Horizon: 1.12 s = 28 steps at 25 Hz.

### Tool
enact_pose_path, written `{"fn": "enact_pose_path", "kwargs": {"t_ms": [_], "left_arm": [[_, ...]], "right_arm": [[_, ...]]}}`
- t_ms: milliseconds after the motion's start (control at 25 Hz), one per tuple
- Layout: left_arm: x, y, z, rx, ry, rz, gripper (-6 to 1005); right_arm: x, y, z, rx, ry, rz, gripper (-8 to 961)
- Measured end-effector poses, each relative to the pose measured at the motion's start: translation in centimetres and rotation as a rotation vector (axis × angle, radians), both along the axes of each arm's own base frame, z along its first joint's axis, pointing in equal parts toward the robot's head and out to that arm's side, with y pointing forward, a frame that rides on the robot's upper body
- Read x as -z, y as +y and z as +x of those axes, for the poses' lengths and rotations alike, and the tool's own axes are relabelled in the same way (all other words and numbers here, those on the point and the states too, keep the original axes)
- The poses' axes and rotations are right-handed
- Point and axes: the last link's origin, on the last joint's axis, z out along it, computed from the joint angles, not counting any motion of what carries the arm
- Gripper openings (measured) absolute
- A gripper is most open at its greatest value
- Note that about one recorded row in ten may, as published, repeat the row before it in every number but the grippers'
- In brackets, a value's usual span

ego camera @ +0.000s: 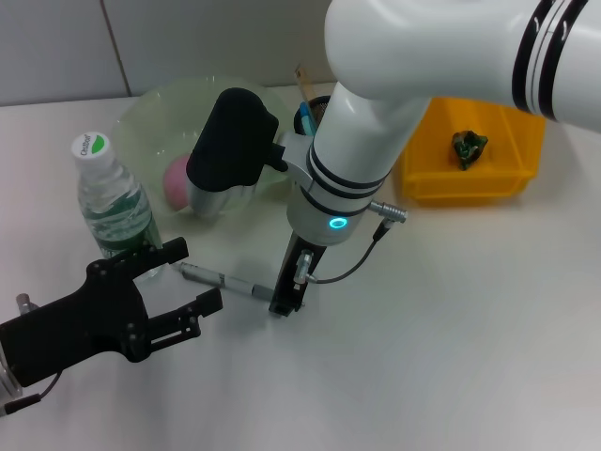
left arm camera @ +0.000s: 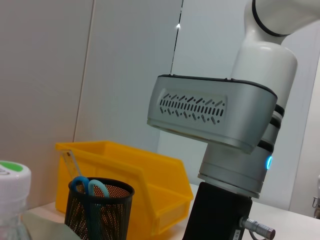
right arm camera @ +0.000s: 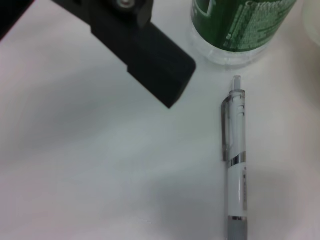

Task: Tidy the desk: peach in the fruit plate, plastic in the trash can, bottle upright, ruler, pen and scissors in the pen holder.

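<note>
Pen (ego camera: 218, 278) lies flat on the counter (ego camera: 451, 338), long axis running left-right, clicker end toward the upright bottle (ego camera: 111, 199). Right end effector (ego camera: 286, 299) stands at the pen's tip end; finger state cannot be determined. Left end effector (ego camera: 178, 282) is released, beside the bottle.

You're looking at a pen (right arm camera: 235, 160) of glossy white plastic with a clear clip, chrome-like bands and a matt grey grip. The bottle (ego camera: 111, 202) is clear, ridged plastic with a shiny green label and smooth white cap. The left gripper (ego camera: 174, 282) reads matt black. The pen holder (left arm camera: 98, 210) is black wire mesh; the bin (left arm camera: 150, 180) glossy yellow plastic, the table (ego camera: 451, 338) smooth matt white.
</note>
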Motion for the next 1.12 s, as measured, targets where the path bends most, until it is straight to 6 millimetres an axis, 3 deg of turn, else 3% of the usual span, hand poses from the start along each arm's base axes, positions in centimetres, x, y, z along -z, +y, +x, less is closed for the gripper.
{"fn": "enact_pose_path", "kwargs": {"t_ms": [960,1120], "left_arm": [[0.05,0.01,0.10,0.006,0.000,-0.005,815],[0.04,0.05,0.14,0.007,0.000,-0.005,814]], "right_arm": [[0.05,-0.11,0.34,-0.008,0.006,-0.011,322],[0.05,-0.11,0.39,-0.007,0.005,-0.010,257]]}}
